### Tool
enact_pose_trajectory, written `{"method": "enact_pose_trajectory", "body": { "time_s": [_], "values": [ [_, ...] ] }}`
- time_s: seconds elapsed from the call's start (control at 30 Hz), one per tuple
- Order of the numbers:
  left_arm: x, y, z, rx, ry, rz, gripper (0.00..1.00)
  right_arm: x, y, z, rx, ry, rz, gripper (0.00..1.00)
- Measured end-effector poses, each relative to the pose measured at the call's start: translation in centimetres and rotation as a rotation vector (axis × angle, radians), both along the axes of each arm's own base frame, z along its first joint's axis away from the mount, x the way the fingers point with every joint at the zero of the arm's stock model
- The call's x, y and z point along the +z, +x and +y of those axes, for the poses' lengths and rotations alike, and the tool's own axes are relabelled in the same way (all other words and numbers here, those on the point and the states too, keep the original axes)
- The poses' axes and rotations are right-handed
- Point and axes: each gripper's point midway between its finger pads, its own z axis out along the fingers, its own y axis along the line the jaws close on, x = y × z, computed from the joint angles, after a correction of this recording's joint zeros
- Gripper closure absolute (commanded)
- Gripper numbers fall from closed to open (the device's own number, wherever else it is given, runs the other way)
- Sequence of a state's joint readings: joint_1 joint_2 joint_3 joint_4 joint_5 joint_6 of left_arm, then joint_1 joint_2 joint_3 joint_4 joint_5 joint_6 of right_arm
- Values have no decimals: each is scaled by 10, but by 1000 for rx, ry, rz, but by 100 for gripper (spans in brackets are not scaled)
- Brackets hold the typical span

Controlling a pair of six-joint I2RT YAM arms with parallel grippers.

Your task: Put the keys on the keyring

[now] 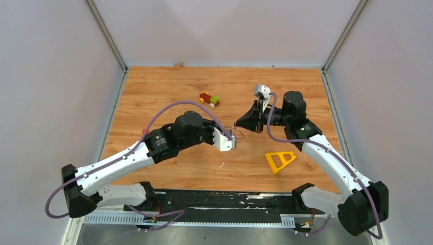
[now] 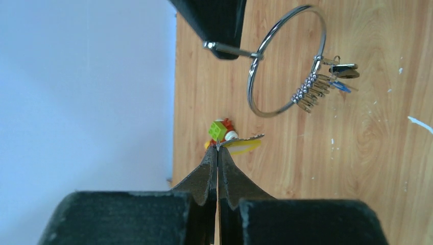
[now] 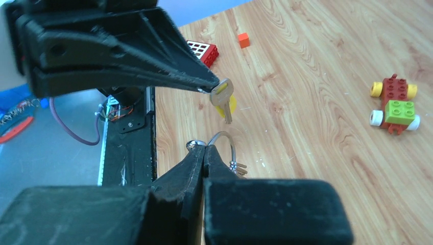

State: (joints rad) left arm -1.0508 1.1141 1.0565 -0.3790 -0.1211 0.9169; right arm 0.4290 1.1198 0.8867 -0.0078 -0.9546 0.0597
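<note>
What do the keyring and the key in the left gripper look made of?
The keyring looks like thin polished steel wire: silvery, with bright glints. The key looks like duller silver metal; its pale yellow tag is probably plastic, judging by the flat, matte colour.

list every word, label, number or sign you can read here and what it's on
None can be read. The key in the left gripper shows no legible stamp; the toy car and yellow triangle look plain; any print on the right arm is too small to tell.
</note>
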Motion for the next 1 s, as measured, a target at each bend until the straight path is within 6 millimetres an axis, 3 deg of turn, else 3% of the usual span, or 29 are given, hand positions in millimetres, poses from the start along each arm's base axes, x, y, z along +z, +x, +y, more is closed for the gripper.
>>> {"method": "enact_pose_trajectory", "body": {
  "time_s": [0.27,0.67,0.87,1.0],
  "values": [
    [-10,4,7,-1,-115,199,100,3,-7,-6,18,-16,-73,100],
    [-23,-17,-14,-130,-150,339,100,2,-16,-5,68,-15,-83,100],
    [-47,0,-12,-65,-109,384,100,-4,-19,-9,67,-44,-85,100],
    [-78,25,9,67,-90,462,100,-14,-20,-16,34,-93,-73,100]
  ]
}}
